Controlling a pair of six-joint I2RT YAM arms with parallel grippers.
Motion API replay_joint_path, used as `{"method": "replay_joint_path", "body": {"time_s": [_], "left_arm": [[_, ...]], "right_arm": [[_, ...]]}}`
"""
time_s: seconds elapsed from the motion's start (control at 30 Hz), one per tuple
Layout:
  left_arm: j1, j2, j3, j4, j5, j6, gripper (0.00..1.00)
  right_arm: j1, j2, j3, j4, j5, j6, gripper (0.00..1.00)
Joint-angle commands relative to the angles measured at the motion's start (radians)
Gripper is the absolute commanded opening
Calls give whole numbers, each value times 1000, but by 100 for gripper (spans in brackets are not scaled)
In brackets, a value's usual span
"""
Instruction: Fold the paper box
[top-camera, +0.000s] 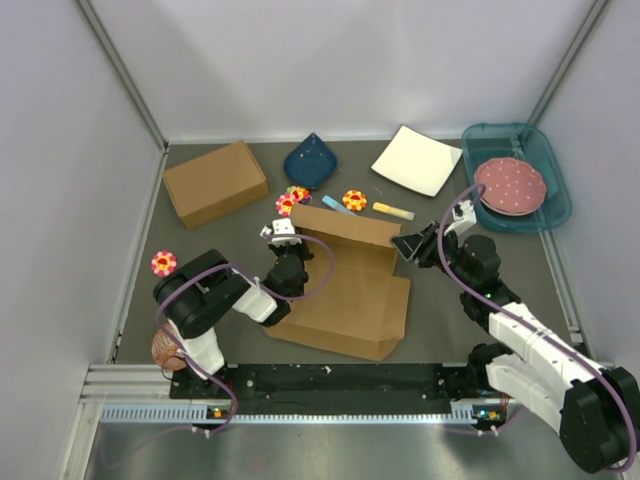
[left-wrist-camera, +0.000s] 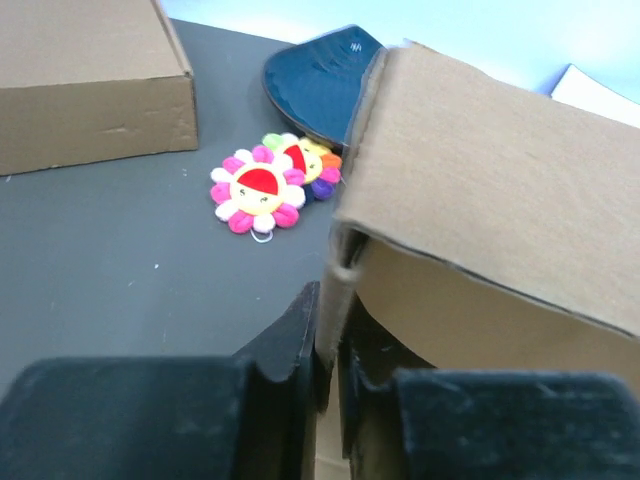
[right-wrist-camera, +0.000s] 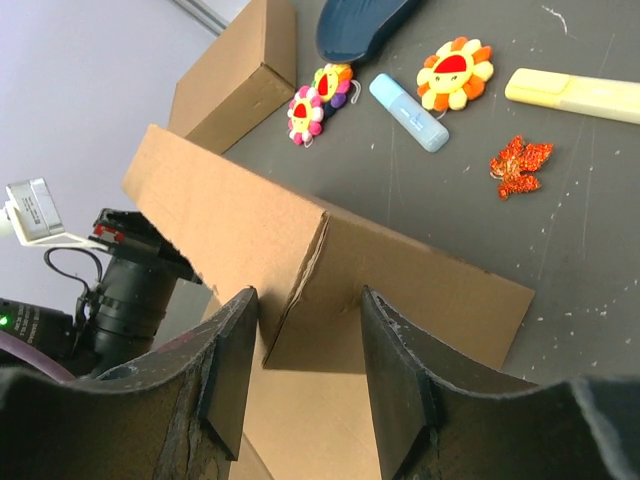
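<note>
The paper box (top-camera: 350, 295) lies in the middle of the table as a flat brown cut-out with its far wall (right-wrist-camera: 400, 290) raised. At the wall's left end my left gripper (top-camera: 297, 245) is shut on the thin edge of a side flap (left-wrist-camera: 335, 270); in the left wrist view both fingers (left-wrist-camera: 300, 340) press it. My right gripper (top-camera: 405, 245) stands open at the wall's right end. Its fingers (right-wrist-camera: 235, 350) straddle the creased corner (right-wrist-camera: 300, 290) without closing on it.
A deeper brown cardboard box (top-camera: 215, 182) stands at the back left. Behind the paper box lie a dark blue dish (top-camera: 310, 160), flower toys (top-camera: 292, 200), a blue stick (top-camera: 337, 205) and a yellow marker (top-camera: 393, 210). A white plate (top-camera: 417, 160) and a teal tray (top-camera: 500, 140) sit back right.
</note>
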Motion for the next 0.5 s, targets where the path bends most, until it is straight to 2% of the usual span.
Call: {"method": "replay_joint_path", "body": {"time_s": [0.0, 0.37, 0.47], "left_arm": [[-4, 23, 37, 23, 11, -38, 0], [-6, 12, 14, -10, -15, -22, 0], [-6, -11, 6, -63, -30, -42, 18]], "right_arm": [[20, 27, -12, -12, -35, -9, 46], [20, 52, -3, -1, -30, -11, 46], [20, 58, 0, 1, -27, -11, 46]]}}
